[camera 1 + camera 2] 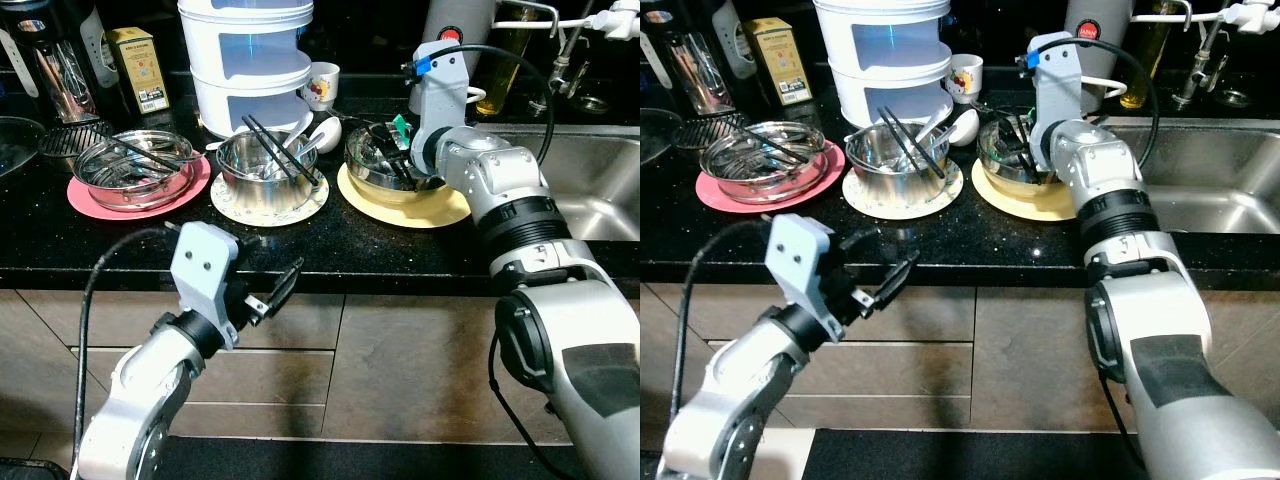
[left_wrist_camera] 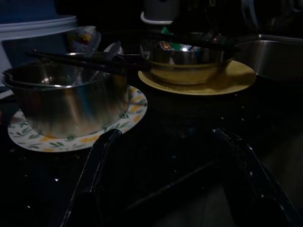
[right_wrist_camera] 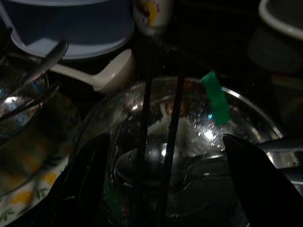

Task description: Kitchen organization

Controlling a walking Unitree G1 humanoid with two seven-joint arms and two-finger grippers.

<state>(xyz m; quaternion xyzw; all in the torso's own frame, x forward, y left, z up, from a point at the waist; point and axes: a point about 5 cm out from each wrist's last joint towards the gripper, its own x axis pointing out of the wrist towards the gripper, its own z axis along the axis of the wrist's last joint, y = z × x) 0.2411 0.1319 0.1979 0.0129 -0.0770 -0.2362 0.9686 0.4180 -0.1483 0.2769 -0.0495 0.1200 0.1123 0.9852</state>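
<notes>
chopsticks (image 3: 158,142) in bowl (image 3: 246,113), between right gripper (image 3: 165,184) fingers

Both eye views are bright and sharp with glare on the steel bowls (image 1: 135,168); both wrist views are dim.

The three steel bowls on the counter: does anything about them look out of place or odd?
Nothing is spilled or damaged. The odd part: black chopsticks lie slanted across the middle bowl, sticking out past its rim, and a green scrap sits in the right bowl, where the open right pincer hovers.
</notes>
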